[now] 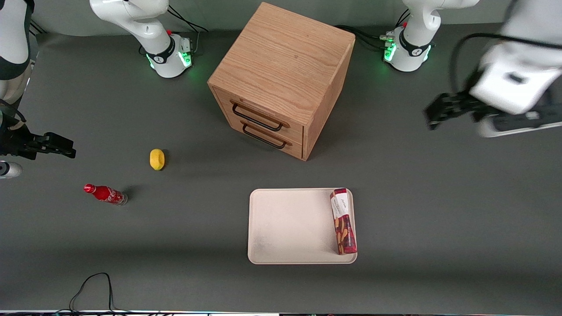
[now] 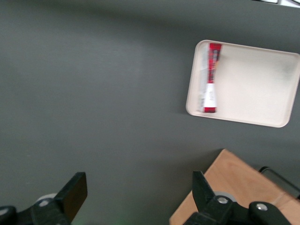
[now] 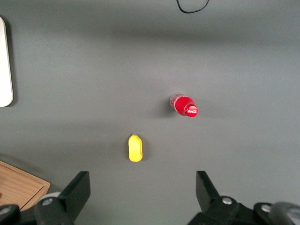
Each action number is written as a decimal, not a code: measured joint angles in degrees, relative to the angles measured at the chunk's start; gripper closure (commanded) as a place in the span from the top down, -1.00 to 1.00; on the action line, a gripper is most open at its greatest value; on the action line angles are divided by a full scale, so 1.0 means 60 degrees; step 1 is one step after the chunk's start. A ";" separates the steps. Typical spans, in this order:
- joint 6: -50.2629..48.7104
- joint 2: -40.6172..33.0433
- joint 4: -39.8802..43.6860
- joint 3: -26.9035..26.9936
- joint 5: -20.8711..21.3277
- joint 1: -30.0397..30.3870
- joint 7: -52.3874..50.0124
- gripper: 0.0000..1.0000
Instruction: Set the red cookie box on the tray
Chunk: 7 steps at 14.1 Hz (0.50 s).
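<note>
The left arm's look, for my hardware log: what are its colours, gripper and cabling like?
The left arm has glossy white shells and a black cable looping above it. Its gripper, high above the table's working-arm end, is black with two blocky fingers.

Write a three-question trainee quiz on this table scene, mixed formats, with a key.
1. True or false: the red cookie box lies on the tray.
2. Multiple choice: the claw is A) shut on the box, B) open and empty, away from the tray, C) gripping a drawer handle.
3. Fill in: the yellow object lies toward the ____ arm's end of the table.

Key: 1 true; 2 B; 3 parked.
</note>
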 measured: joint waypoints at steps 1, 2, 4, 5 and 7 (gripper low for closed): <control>-0.0070 -0.0117 -0.0076 0.0007 -0.0091 0.0363 0.0423 1.00; -0.0092 -0.0207 -0.0212 0.0013 -0.0136 0.0670 0.0802 1.00; -0.0045 -0.0258 -0.0550 0.0014 -0.0214 0.1216 0.1443 1.00; 0.0086 -0.0257 -0.0725 0.0016 -0.0322 0.1458 0.1609 1.00; 0.0554 -0.0279 -0.1102 0.0038 -0.0508 0.1771 0.1750 1.00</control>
